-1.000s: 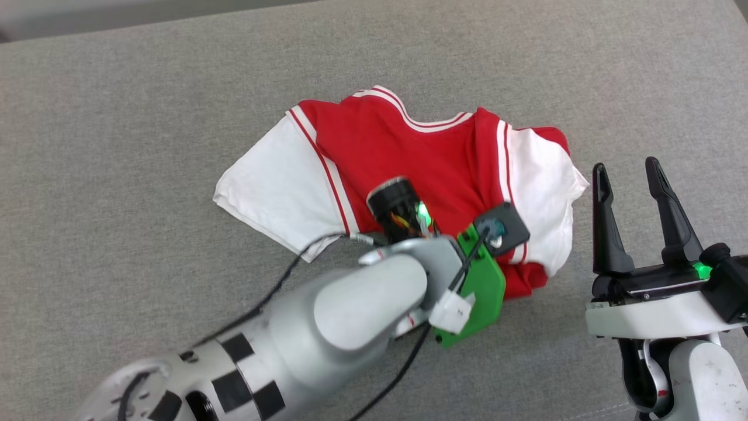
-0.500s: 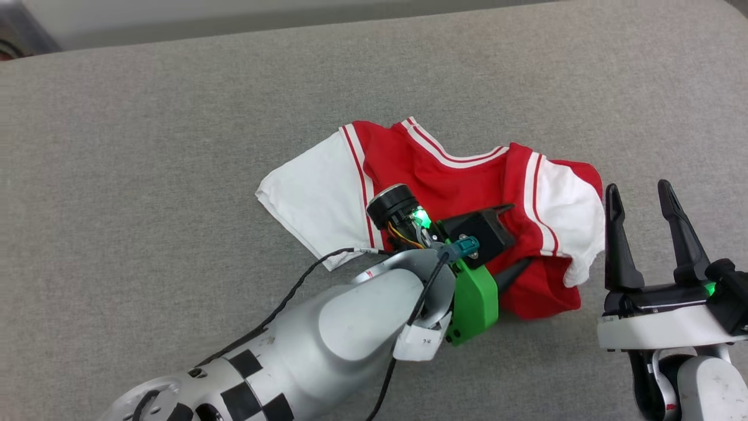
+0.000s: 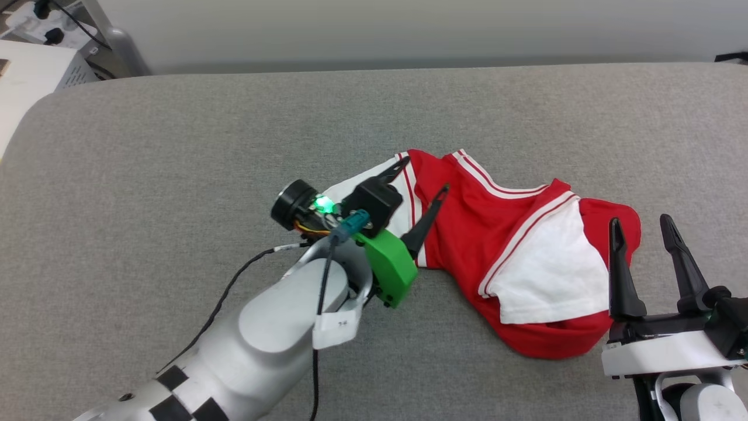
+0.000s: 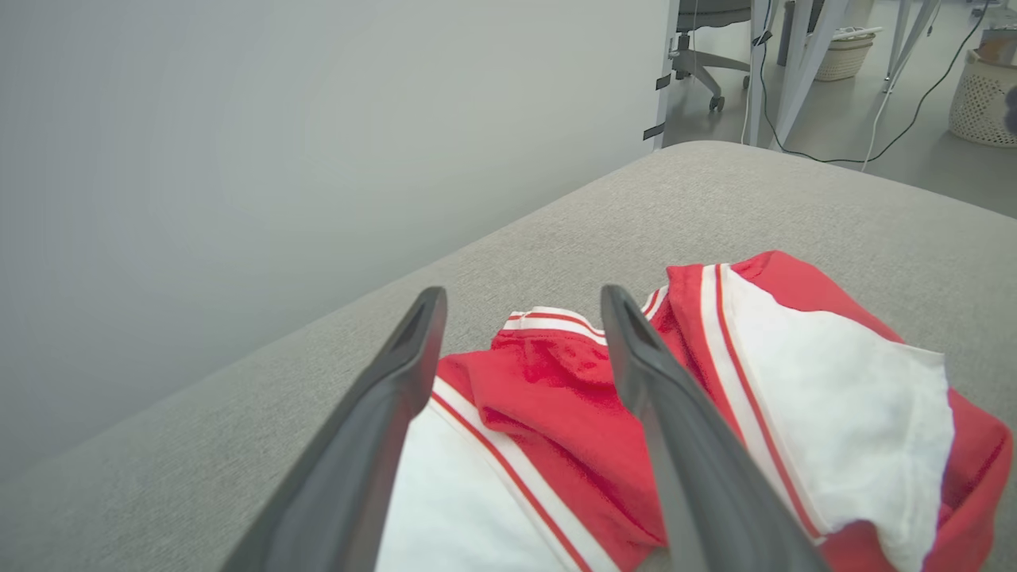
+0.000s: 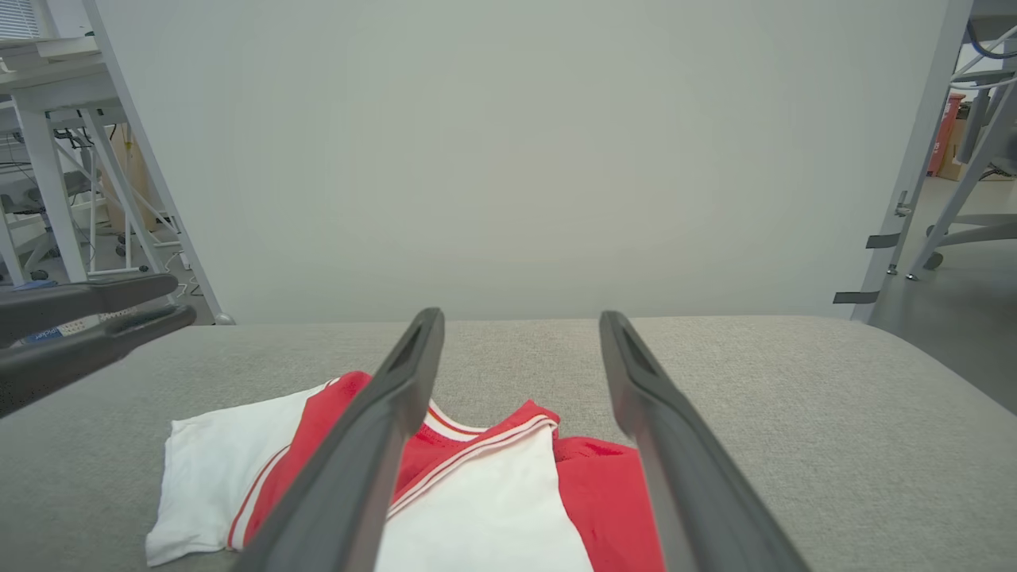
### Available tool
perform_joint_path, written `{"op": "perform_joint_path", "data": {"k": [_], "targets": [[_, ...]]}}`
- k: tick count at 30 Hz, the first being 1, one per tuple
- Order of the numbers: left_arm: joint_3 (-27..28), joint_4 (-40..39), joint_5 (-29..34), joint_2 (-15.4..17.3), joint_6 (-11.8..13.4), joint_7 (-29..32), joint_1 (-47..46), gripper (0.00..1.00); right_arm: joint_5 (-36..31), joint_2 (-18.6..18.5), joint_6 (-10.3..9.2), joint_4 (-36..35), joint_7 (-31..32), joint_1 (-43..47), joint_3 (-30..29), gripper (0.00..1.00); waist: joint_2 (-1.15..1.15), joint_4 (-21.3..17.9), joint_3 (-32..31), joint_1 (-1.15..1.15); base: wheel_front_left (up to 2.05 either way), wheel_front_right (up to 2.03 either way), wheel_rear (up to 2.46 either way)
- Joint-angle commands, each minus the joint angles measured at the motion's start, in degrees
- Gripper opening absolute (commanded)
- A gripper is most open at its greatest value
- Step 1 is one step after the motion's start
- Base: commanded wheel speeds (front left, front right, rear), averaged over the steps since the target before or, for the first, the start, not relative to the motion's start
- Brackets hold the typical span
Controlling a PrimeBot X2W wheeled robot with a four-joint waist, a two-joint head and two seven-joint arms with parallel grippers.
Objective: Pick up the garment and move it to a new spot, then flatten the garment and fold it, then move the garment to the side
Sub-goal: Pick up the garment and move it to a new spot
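While the shirt (image 3: 497,234) lay rumpled on the cushion (image 3: 175,146), I saw my left gripper (image 3: 424,174) open over one sleeve (image 4: 453,516). My right gripper (image 3: 640,221) stood open beside it.

I see the garment (image 3: 467,234) red, sleeves white, trim red-and-white striped, the cushion (image 3: 175,146) grey, the wrist bracket (image 3: 388,266) green

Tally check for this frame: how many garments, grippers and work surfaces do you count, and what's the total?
Red-and-white garment: 1
Grippers, left gripper and right gripper, both open: 2
Padded grey surface: 1
Total: 4
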Motion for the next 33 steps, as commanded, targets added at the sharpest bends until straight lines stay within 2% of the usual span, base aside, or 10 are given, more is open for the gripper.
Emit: {"op": "perform_joint_path", "data": {"k": [1,10,13,17,20,23,27,33], "targets": [[1.39,-0.61,-0.70,1.44,1.06,-0.30,1.81,1.00,-0.26,-0.09,-0.04,0.21,-0.35,0.82,0.11,1.00,0.00,2.00,-1.92,0.00,0.00,0.00,0.00],[16.88,-10.88,3.35,9.01,8.31,-0.39,14.20,1.00,-0.29,-0.09,-0.04,0.53,-0.35,2.55,0.19,1.00,0.00,3.21,-4.01,0.00,0.00,0.00,0.00],[22.57,-14.00,5.82,10.14,10.05,-0.39,19.82,1.00,-0.59,-0.09,-0.04,0.63,-0.35,3.18,-0.16,1.00,0.00,3.47,-4.88,0.00,0.00,0.00,0.00],[30.77,-18.36,10.06,9.77,11.26,-0.39,27.35,1.00,-1.17,-0.09,-0.04,0.77,-0.35,4.17,-0.79,1.00,0.00,4.15,-6.08,0.00,0.00,0.00,0.00],[35.09,-21.03,12.83,8.30,10.18,-0.40,31.78,1.00,-1.55,-0.09,-0.04,0.68,-0.35,4.72,-0.90,1.00,0.00,4.64,-6.79,0.00,0.00,0.00,0.00],[38.94,-23.57,15.22,6.04,7.70,-0.40,35.92,1.00,-1.81,-0.09,-0.04,0.70,-0.35,5.21,-0.78,1.00,0.00,4.98,-7.50,0.00,0.00,0.00,0.00],[42.37,-25.25,18.44,3.07,4.04,-0.40,40.25,1.00,-1.94,-0.09,-0.04,0.84,-0.35,5.83,-0.65,1.00,0.00,5.14,-8.52,0.00,0.00,0.00,0.00],[46.15,-25.70,22.52,-0.97,0.01,-0.40,44.34,1.00,-2.03,-0.09,-0.04,1.31,-0.35,7.11,-0.40,1.00,0.00,5.01,-9.51,0.00,0.00,0.00,0.00]]}}
